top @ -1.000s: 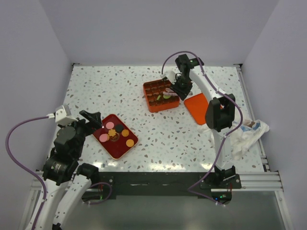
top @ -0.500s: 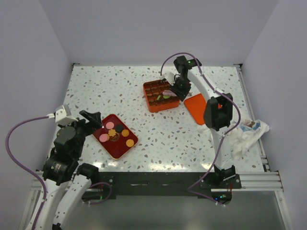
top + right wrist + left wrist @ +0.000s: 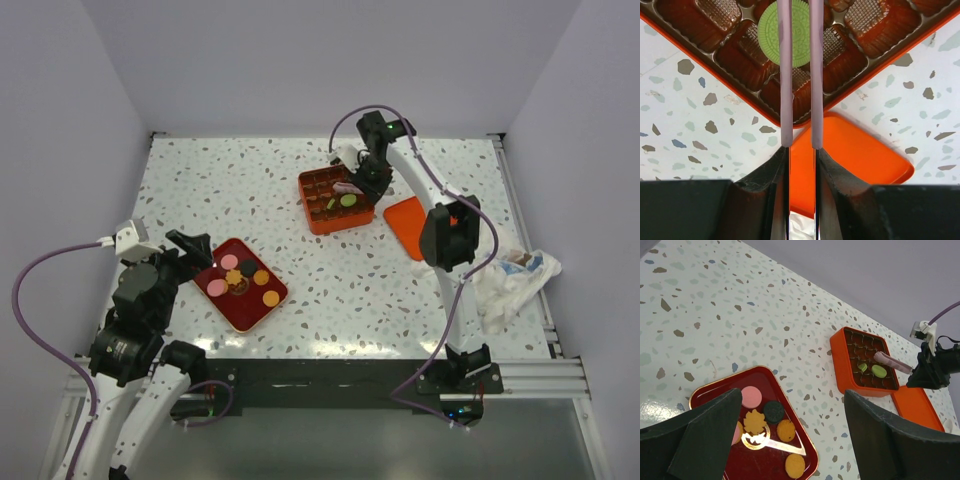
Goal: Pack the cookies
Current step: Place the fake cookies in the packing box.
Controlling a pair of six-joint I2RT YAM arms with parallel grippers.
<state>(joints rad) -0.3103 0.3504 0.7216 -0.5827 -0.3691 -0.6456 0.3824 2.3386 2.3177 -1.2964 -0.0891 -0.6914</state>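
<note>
**Two green cookies in the box, the rest on the red tray**

Most of the cookies (image 3: 773, 411) are seen on a red tray (image 3: 765, 385) near the left front of the speckled surface (image 3: 740, 315). Pink, dark brown and orange discs are laid flat there beside a gold leaf-shaped one, and one pink disc is partly hidden behind a finger of the left tool. The left tool (image 3: 792, 391) is held by the back left corner of this tray. Its two dark fingers are spread wide and nothing is held between them.

An orange box (image 3: 838, 365) divided into small moulded cells is set further back, well apart from the tray. Two green cookies (image 3: 879, 371) are found inside it, side by side near its middle. The box's flat orange lid (image 3: 917, 407) is laid on the surface just beside it, on the right.

The right tool (image 3: 350, 187) is reached over the box. In the wrist view its two long pale pink fingers (image 3: 785, 75) are seen running parallel with a narrow gap between them, directly above one green cookie (image 3: 800, 30). The tips run out of the top of that picture, so it cannot be told whether anything is clamped there.

A crumpled white bundle (image 3: 512, 280) is left at the right edge of the surface.
</note>
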